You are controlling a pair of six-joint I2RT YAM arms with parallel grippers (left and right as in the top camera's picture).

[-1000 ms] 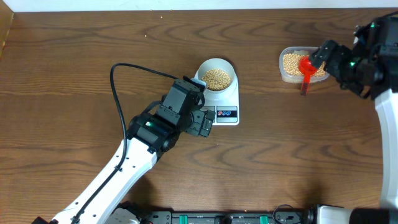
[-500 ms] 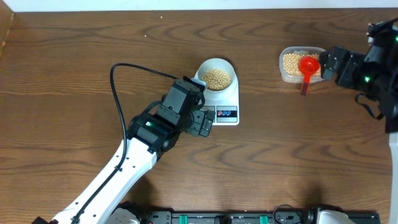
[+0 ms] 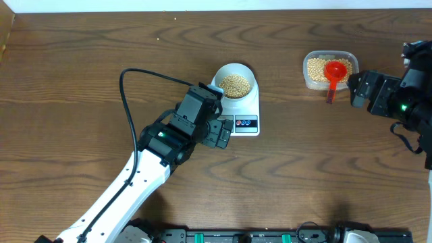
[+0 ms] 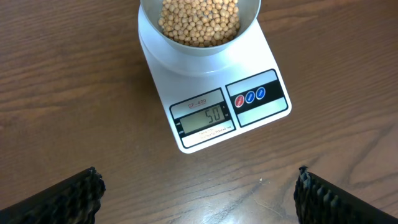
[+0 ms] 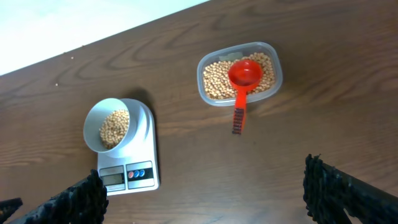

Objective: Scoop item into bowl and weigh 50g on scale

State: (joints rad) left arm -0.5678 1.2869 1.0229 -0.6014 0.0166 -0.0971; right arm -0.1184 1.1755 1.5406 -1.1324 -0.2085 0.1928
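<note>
Bowl [image 3: 235, 66] of beans [image 3: 235, 85] sits on scale [image 3: 251, 105] mid-bench, display [image 4: 204, 118] seemingly reading 50, and red scoop [image 3: 334, 71] rests in tub [image 3: 305, 81] far right, left claw [image 4: 199, 190] and right claw [image 5: 205, 199] both spread open, empty.

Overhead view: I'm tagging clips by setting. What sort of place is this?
Probably a robotics lab bench: wooden table, left gripper and right gripper over it, scale and bean tub staged.

Tan-yellow beans [image 4: 199, 22]; white scale [image 4: 205, 84], red and blue buttons [image 4: 250, 97]; red scoop [image 5: 247, 73]; brown woodgrain table [image 3: 81, 40].
</note>
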